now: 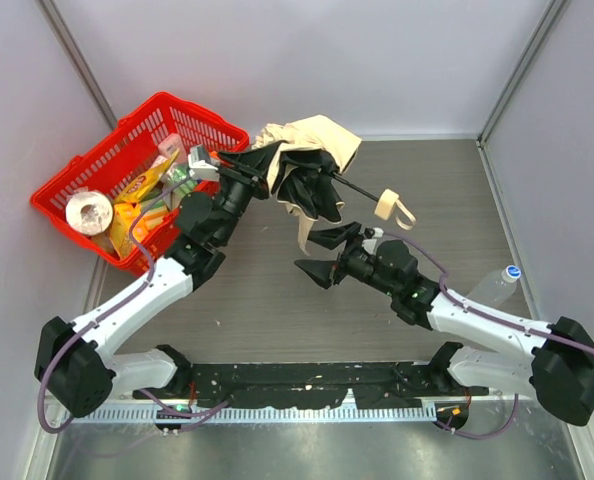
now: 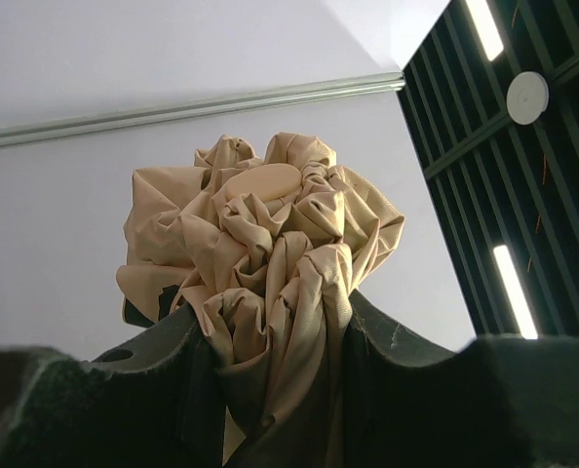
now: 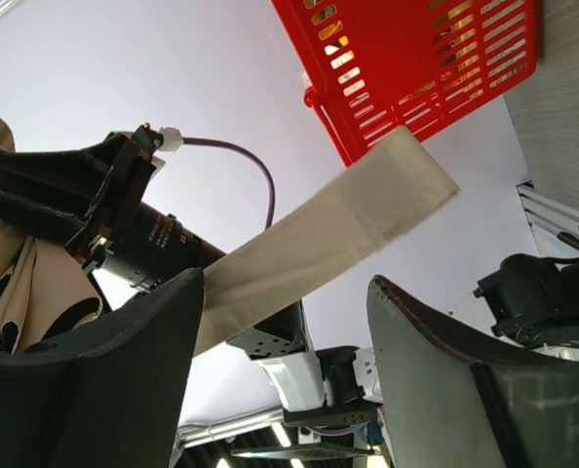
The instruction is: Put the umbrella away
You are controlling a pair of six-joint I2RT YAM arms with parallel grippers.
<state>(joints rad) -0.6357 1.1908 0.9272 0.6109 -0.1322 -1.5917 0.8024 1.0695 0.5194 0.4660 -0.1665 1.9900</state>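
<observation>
Grey worktop [image 1: 277, 300], white walls: basket [image 1: 97, 147] far left; left jaws clenched on the umbrella [image 2: 270, 234], its fabric bunched, aloft above centre; right jaws spread, the strap [image 3: 328, 234] hanging between them ungripped; bundling step, apparently; next likely needs a pinch on that strap.

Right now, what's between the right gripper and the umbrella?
Only a strap hanging from the umbrella toward the right gripper; otherwise bare. Shows in top and right wrist views.

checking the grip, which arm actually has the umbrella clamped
The left arm: its jaws pinch the bunched beige umbrella fabric. The right arm has open jaws, the strap unclamped between them.
</observation>
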